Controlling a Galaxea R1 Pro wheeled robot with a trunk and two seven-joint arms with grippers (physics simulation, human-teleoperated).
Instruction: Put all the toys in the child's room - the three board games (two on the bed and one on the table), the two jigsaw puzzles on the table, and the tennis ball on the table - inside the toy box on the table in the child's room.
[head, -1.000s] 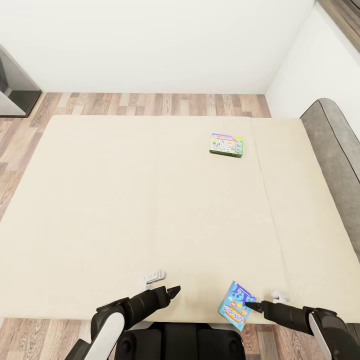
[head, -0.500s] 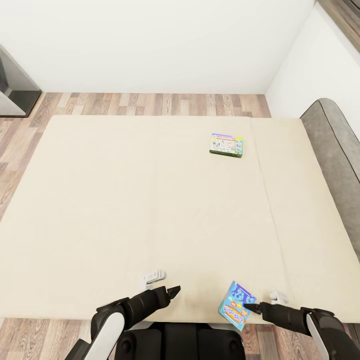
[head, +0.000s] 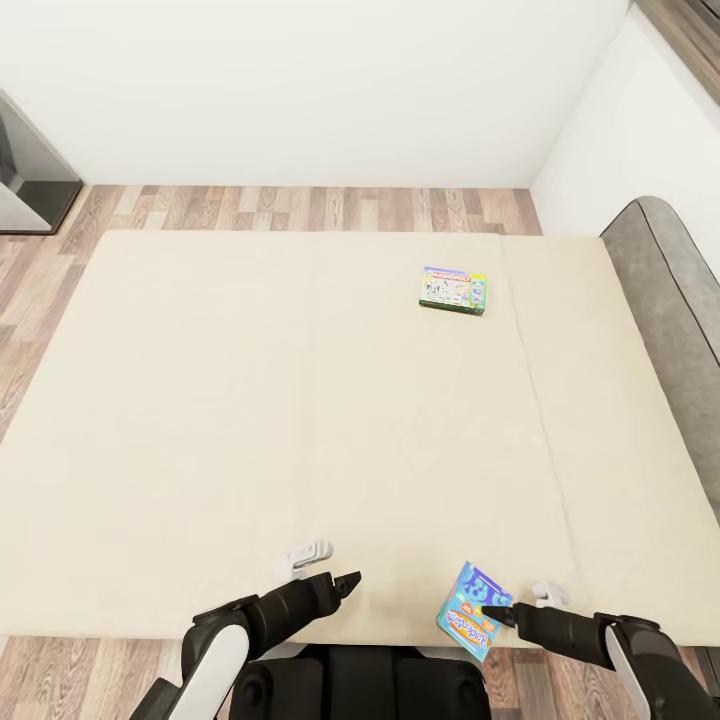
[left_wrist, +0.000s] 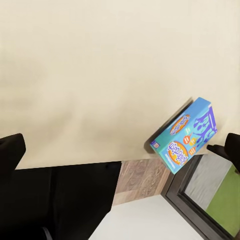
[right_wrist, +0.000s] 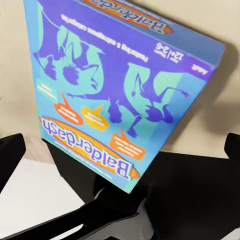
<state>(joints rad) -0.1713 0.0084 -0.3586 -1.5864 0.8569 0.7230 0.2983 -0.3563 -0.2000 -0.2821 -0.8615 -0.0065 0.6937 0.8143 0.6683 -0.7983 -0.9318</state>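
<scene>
**A:** What is the blue thing made of?

**B:** A flat rectangular printed carton, the blue board game (head: 473, 610), glossy, with purple silhouettes, orange speech bubbles and the word "Balderdash". It lies at the near edge of the bed (head: 250, 420), one corner hanging past it, right at the tips of the right gripper (head: 497, 612). In the right wrist view the box (right_wrist: 120, 90) sits between the two dark fingers, which stand wide apart with no contact that I can see.

**A:** And the other gripper?

**B:** The left gripper (head: 347, 582) is dark and pointed, hovering over the mattress edge well to the left of the blue box. Its jaws are spread wide. From its wrist view the box (left_wrist: 186, 136) lies off to one side.

**A:** Any other game?

**B:** A green-edged Monopoly box (head: 453, 290), flat too, lies far ahead of both grippers, towards the bed's far side.

**A:** The surroundings?

**B:** Smooth plain beige mattress, a rounded grey upholstered headboard (head: 665, 290) beyond the right gripper, wood-plank floor (head: 300, 207), white walls.
</scene>
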